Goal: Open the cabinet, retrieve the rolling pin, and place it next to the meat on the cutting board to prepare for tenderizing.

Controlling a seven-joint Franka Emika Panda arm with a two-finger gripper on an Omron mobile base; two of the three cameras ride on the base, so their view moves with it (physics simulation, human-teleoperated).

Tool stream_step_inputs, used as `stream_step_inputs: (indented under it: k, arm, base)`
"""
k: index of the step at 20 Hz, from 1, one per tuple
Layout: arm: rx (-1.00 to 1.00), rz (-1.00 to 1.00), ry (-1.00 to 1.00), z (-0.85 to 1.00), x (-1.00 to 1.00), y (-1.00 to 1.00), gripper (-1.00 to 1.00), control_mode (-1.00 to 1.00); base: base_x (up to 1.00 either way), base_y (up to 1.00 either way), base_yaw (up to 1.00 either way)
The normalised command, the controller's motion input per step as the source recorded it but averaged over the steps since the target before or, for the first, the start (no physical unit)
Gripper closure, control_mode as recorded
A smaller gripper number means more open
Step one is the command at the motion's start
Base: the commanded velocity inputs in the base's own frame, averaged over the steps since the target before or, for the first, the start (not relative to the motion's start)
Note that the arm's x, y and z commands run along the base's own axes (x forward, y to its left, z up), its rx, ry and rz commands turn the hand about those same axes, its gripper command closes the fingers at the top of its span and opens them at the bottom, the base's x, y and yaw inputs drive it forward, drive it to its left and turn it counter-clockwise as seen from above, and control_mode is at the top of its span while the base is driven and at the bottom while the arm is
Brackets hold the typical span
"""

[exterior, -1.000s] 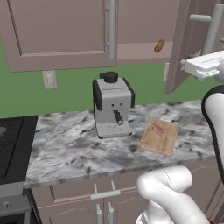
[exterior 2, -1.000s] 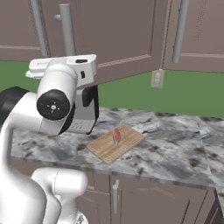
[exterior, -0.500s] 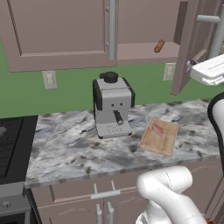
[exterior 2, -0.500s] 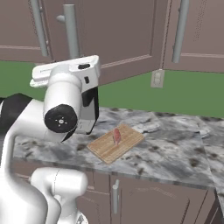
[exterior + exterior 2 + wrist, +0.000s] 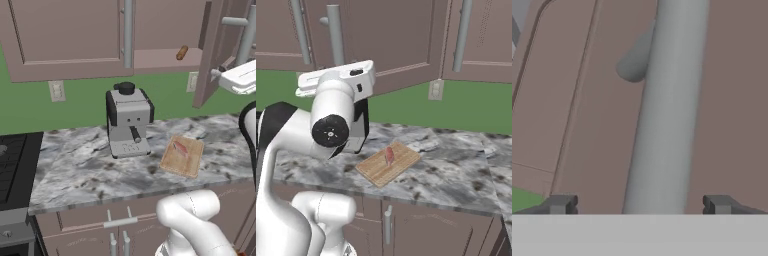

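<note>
The gripper (image 5: 638,205) has let go of the handle (image 5: 664,110) and stands open, the cabinet (image 5: 220,45) door now ajar, the rolling pin (image 5: 182,52) exposed.

one cabinet (image 5: 75,40) with two doors, each bearing one long silver bar handle (image 5: 128,30). one rolling pin (image 5: 182,52) on its shelf. one coffee machine (image 5: 129,120), one cutting board (image 5: 175,162) and one slab of meat (image 5: 180,148) on the worktop (image 5: 80,165). two wall outlets (image 5: 55,90). one stove (image 5: 12,165) at far left.
</note>
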Motion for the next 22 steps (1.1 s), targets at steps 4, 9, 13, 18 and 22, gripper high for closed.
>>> stream_step_inputs:
  k: [4,9,13,18,22]
  arm:
    - [0.0,0.0,0.03,0.01,0.03,-0.66,-1.0,-1.0]
    - [0.0,0.0,-0.02,0.03,-0.33,-0.54,-1.0,-1.0]
    - [-0.08,0.0,-0.17,0.16,-0.99,0.12,-1.0,-1.0]
    - [-0.1,0.0,-0.1,0.1,-0.83,0.55,-1.0,-1.0]
    - [-0.12,0.0,-0.02,0.15,-0.44,0.77,-1.0,-1.0]
  base:
    - [0.0,0.0,0.0]
    - [0.0,0.0,0.0]
    - [0.0,0.0,0.0]
    - [0.0,0.0,0.0]
    - [0.0,0.0,0.0]
